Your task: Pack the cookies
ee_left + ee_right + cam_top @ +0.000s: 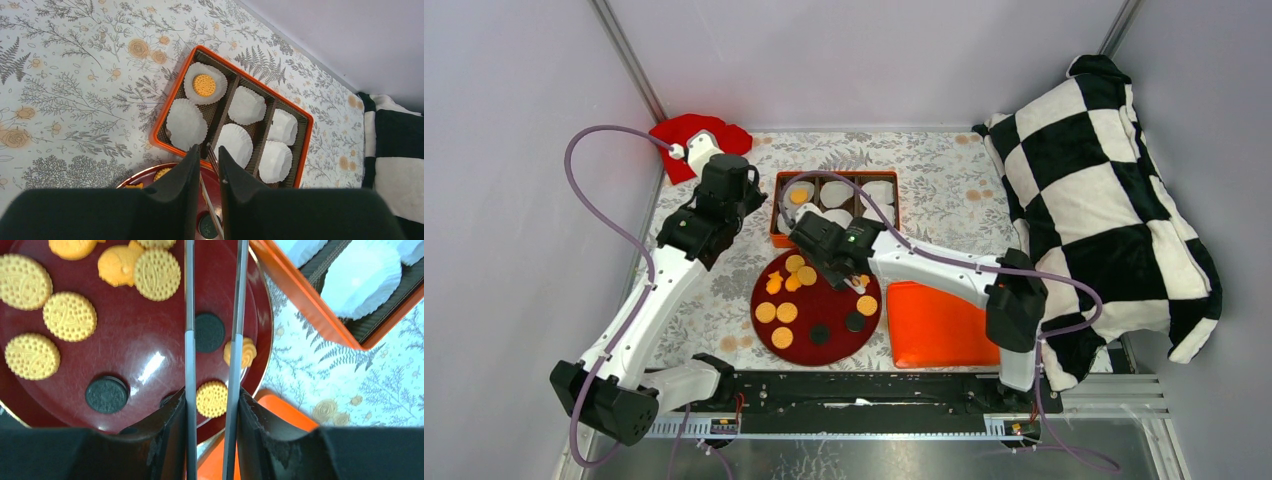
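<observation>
Several tan round cookies (776, 312), a few black ones (821, 333) and orange shaped ones lie on the dark red plate (824, 305). One tan cookie (204, 85) sits in a paper cup in the orange tray (773, 236). My right gripper (834, 250) hovers over the plate's far right part. It is shut on grey metal tongs (190, 315), whose arms stand apart over the plate (140, 340); their tips are out of view. A tan cookie (212, 400) lies below, between the arms. My left gripper (734, 205) is high beside the tray's left end, slightly open and empty (206, 150).
The tray (175, 94) holds several white paper cups (246, 105); all but one are empty. An orange lid (939, 325) lies right of the plate. A checkered pillow (1104, 200) fills the right side. A red cloth (689, 130) lies at the back left.
</observation>
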You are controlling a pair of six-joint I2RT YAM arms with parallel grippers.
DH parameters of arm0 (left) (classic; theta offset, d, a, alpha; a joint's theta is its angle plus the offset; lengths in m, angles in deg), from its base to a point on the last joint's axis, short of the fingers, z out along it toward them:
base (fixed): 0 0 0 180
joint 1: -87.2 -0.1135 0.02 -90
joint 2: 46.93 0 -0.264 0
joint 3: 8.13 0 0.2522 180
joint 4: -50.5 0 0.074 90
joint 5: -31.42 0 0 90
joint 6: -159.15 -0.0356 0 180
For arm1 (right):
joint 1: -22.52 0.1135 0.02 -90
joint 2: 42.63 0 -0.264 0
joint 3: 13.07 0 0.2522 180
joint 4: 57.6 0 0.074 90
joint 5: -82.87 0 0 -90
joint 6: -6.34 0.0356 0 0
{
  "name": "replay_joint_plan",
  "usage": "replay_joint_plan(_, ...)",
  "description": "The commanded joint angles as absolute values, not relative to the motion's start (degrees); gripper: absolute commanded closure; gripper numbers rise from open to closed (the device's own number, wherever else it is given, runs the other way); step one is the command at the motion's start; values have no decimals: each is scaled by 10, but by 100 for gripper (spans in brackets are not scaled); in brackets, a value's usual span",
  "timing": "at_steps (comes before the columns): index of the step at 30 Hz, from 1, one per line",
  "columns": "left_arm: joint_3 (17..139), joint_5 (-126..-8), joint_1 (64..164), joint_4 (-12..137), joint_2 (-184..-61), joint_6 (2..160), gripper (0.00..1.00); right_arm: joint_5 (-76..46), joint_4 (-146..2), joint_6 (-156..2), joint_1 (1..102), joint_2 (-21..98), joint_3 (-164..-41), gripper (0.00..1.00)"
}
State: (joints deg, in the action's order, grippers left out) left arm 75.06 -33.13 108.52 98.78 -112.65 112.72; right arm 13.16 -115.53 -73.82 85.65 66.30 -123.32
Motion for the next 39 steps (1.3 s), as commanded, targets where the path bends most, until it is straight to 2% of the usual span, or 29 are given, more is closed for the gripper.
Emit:
replay_joint_plan(1,748,-336,1082,992,-1121,1118,76,102,-1153,-727,863,573,-1174,84)
replay_joint_plan(8,742,-384,1083,980,-1139,1121,76,52,-1161,-661,878,461,-1034,78)
replay_joint_plan(17,732,-407,1085,975,-1133,1129,76,43,-1172,-609,913,432,-973,72)
replay_joint_plan(18,730,-409,1085,975,-1131,1128,76,49,-1176,-603,918,432,-968,64)
replay_joint_plan(20,727,-410,1086,975,-1126,1129,76,59,-1181,-593,926,429,-957,62)
replay_joint_plan(25,719,-415,1086,976,-1117,1130,76,95,-1197,-570,935,418,-943,48)
replay_joint_plan(39,710,-413,1086,974,-1109,1135,76,102,-1186,-564,936,423,-925,48)
